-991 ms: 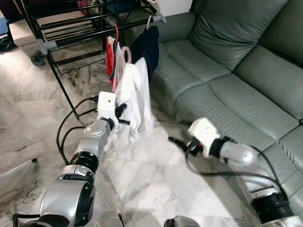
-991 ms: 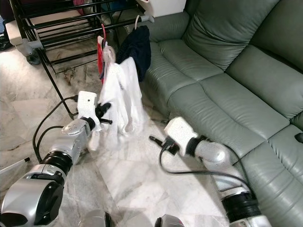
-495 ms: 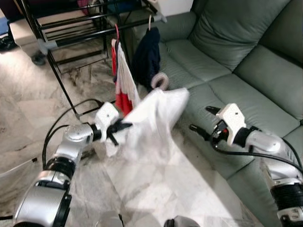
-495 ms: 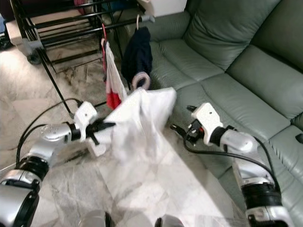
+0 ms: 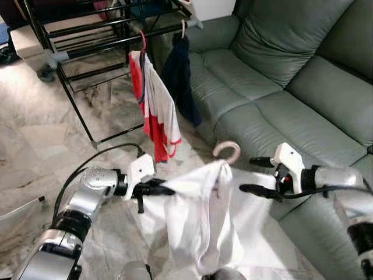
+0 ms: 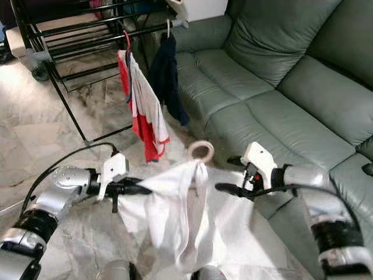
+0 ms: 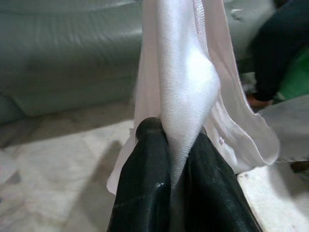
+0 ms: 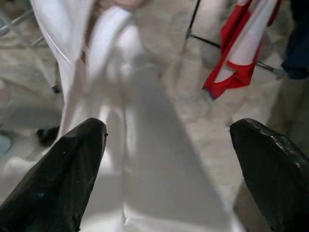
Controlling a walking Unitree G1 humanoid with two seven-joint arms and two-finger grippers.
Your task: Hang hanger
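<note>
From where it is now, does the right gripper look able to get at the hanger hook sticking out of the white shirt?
Probably yes. The right gripper is open beside the white shirt, and nothing lies between it and the hanger hook just above. The left gripper pinches the shirt's far side, out of the way.

I see a white garment [image 5: 204, 219] on a pale beige hanger [image 5: 227, 153], pinched between my left gripper [image 5: 165, 189]'s 2 black fingers. Sofa [image 5: 291, 76] is grey-green. Rack [image 5: 87, 35] is black, carrying a red-and-white shirt [image 5: 154, 108] and a dark navy one [image 5: 182, 76]. Floor [image 5: 35, 140] is cream marble with grey veining.
</note>
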